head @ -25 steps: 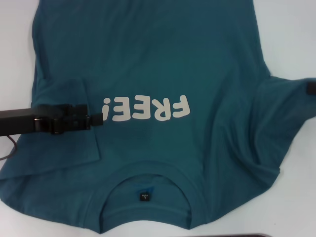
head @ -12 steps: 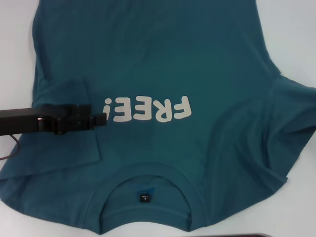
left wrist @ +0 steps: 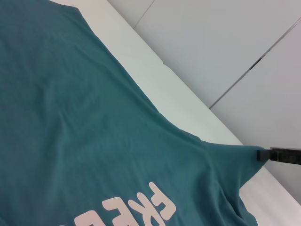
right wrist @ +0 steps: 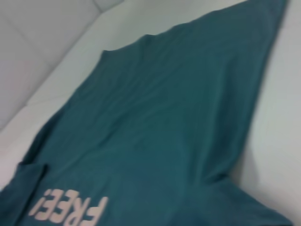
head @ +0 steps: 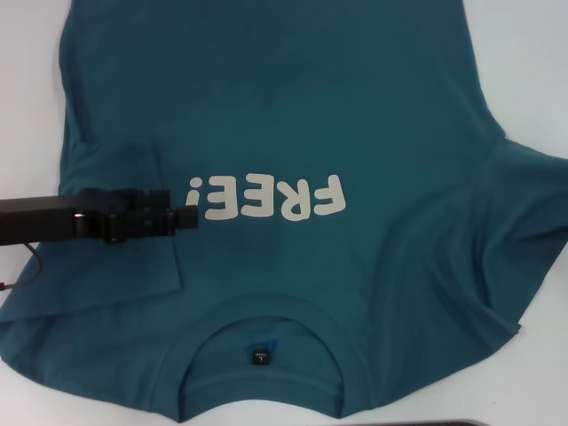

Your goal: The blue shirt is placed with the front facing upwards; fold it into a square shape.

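Nearest to us, the shirt lay flat on the white table with its collar towards us. Our left gripper hovered over the folded left sleeve, beside the "FREE!" print; its fingers were open. Farther right, our right gripper pinched the right sleeve's edge.

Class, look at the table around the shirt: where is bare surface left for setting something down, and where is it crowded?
Bare table shows beyond the blue shirt on the robot's right, above the spread right sleeve. A narrow strip lies along the left edge, and small corners flank the collar on the near side. The middle is crowded: the shirt covers it, and the left gripper reaches over the folded left sleeve to the lettering.
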Controlling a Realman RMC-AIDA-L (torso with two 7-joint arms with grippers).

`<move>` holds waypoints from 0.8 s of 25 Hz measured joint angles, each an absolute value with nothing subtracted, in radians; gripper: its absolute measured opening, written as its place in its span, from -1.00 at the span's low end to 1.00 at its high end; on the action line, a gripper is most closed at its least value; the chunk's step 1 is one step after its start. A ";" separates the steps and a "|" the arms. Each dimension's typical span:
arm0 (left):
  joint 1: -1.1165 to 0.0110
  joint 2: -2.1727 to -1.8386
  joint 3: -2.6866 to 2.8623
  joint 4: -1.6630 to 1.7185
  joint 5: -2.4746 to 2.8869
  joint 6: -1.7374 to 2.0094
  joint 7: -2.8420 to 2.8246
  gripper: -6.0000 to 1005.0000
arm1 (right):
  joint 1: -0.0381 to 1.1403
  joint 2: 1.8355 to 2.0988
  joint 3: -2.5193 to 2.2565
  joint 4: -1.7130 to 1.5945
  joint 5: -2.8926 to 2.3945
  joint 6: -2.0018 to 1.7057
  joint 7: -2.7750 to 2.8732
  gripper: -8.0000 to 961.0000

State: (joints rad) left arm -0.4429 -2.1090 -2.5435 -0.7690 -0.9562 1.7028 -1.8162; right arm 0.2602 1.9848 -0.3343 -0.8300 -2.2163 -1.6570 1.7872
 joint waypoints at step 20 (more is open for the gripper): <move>-0.446 -2.109 -2.545 -0.769 -0.954 1.695 -1.816 0.74 | 0.450 2.028 -0.429 -0.813 -2.219 -1.770 1.782 -0.94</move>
